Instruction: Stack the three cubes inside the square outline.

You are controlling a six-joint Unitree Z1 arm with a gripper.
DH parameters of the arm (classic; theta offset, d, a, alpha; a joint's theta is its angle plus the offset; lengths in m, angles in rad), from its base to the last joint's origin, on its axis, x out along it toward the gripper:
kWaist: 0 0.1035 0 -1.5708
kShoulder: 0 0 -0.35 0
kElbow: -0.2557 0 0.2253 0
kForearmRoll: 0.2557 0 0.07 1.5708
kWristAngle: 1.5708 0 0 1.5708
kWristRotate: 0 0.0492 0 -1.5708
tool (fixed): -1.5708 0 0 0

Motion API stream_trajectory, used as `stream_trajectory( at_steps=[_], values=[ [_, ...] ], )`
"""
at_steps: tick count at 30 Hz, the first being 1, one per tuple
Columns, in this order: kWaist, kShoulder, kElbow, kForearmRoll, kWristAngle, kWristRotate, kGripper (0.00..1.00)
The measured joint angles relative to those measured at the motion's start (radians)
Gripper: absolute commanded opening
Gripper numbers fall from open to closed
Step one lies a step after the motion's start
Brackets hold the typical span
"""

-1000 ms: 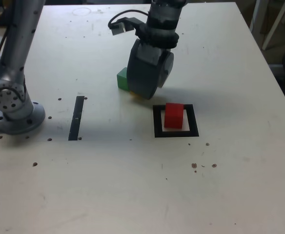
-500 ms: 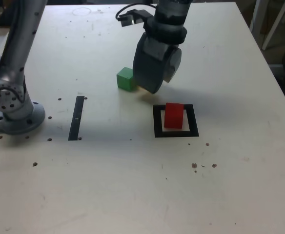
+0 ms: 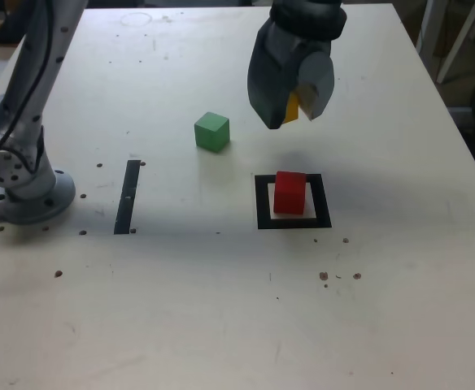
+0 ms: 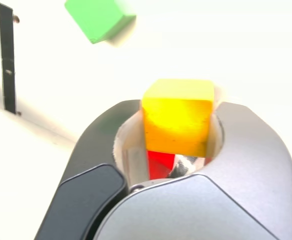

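yellow cube [image 3: 293, 106] clamped in your jaws, aloft | red cube [image 3: 289, 192] in square outline [image 3: 262, 203] | green cube [image 3: 211, 132] on desk [image 3: 221, 309] | step: carry 2nd cube | next: centre above red, lower squarely

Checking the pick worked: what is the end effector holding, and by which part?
The end effector holds the yellow cube, lifted off the table, pinched by two opposite side faces.
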Motion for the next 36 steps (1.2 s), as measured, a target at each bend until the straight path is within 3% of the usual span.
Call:
stream_trajectory(
  at_steps=[3, 11, 23, 36],
  values=[
    [-0.023, 0.0, -0.05, 0.046, -0.018, 0.072, 0.35],
    [-0.111, 0.0, -0.054, 0.058, -0.047, 0.133, 0.35],
    [-0.23, 0.019, -0.046, 0.058, -0.024, 0.127, 0.35],
    [-0.269, 0.038, -0.026, 0.053, -0.019, 0.113, 0.35]
  ],
)
